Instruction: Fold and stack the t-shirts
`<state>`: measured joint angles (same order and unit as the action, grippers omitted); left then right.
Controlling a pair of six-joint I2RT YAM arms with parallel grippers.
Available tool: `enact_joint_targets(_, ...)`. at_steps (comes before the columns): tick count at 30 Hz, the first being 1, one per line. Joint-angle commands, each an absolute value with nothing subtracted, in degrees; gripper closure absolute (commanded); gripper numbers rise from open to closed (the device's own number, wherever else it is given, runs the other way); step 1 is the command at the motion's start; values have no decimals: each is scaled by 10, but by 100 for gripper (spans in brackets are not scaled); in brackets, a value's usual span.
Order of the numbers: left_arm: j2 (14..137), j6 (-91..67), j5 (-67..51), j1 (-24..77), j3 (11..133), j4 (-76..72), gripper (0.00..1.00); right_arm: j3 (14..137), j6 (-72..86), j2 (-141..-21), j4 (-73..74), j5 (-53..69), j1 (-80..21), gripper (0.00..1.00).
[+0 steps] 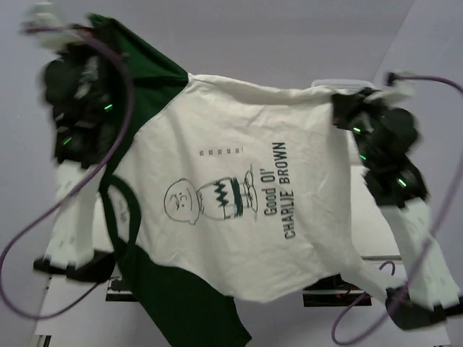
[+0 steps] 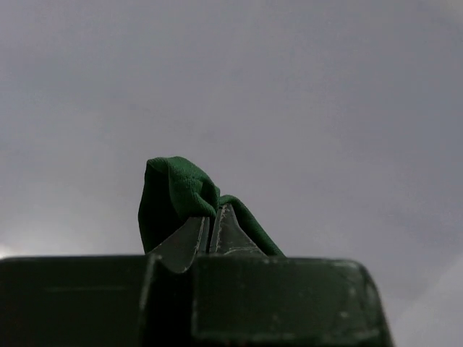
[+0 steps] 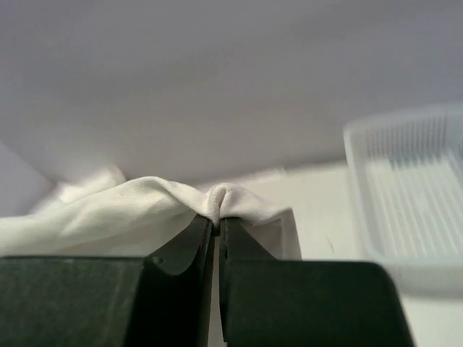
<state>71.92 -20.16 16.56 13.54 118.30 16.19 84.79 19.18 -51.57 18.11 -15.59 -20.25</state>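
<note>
Stretched in mid-air between both hands, off-white t-shirt (image 1: pixel 239 181) with green sleeves, left hand (image 2: pixel 211 225) clamped on green cloth, right hand (image 3: pixel 218 217) clamped on a white edge, mesh basket (image 3: pixel 405 188) just right of that hand; seemingly no fold begun, stacking wholly ahead.

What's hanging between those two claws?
The off-white t-shirt with green sleeves, spread out in the air: the left gripper pinches a green part, the right gripper a white edge. The top view shows it.

Soft, matt, wrinkled cloth of the t-shirt (image 1: pixel 217 137); smooth translucent white plastic of the basket (image 3: pixel 394 188)
</note>
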Motion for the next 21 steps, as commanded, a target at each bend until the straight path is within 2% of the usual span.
enact_joint_targets(1, 829, -175, 244, 130, 1068, 142, 100, 789, 210, -616, 154, -203, -198, 100)
enact_joint_targets(4, 913, -170, 269, 125, 981, 94, 100, 743, 233, -704, 140, -197, -193, 100)
enact_joint_targets(7, 995, -184, 226, 113, 957, 76, 100, 693, 233, -792, 94, -159, -182, 100)
enact_joint_targets(8, 1064, -184, 226, 106, 969, 76, 94, 696, 225, -834, 88, -151, -180, 100)
enact_joint_targets(9, 1101, -184, 218, 100, 1018, 94, 59, 702, 219, -878, 83, -136, -178, 100)
enact_joint_targets(10, 1141, -184, 200, 100, 1058, 119, 30, 741, 210, -898, 90, -140, -174, 100)
enact_joint_targets(11, 1182, -184, 193, 94, 1104, 193, 0, 761, 201, -943, 98, -137, -172, 84)
enact_joint_targets(12, 1261, -194, 193, 94, 1218, 240, 0, 784, 187, -983, 113, -137, -171, 54)
enact_joint_targets(13, 1294, -199, 184, 88, 1270, 279, 0, 850, 180, -1016, 168, -139, -171, 10)
enact_joint_targets(15, 1329, -200, 177, 88, 1332, 325, 0, 879, 166, -1039, 197, -134, -173, 10)
enact_joint_targets(16, 1318, -200, 177, 88, 1323, 319, 0, 865, 164, -1035, 198, -128, -173, 10)
enact_joint_targets(17, 1298, -193, 166, 88, 1296, 302, 0, 855, 163, -1029, 194, -123, -174, 10)
enact_joint_targets(21, 1161, -187, 104, 88, 1058, 184, 0, 795, 164, -972, 165, -84, -175, 10)
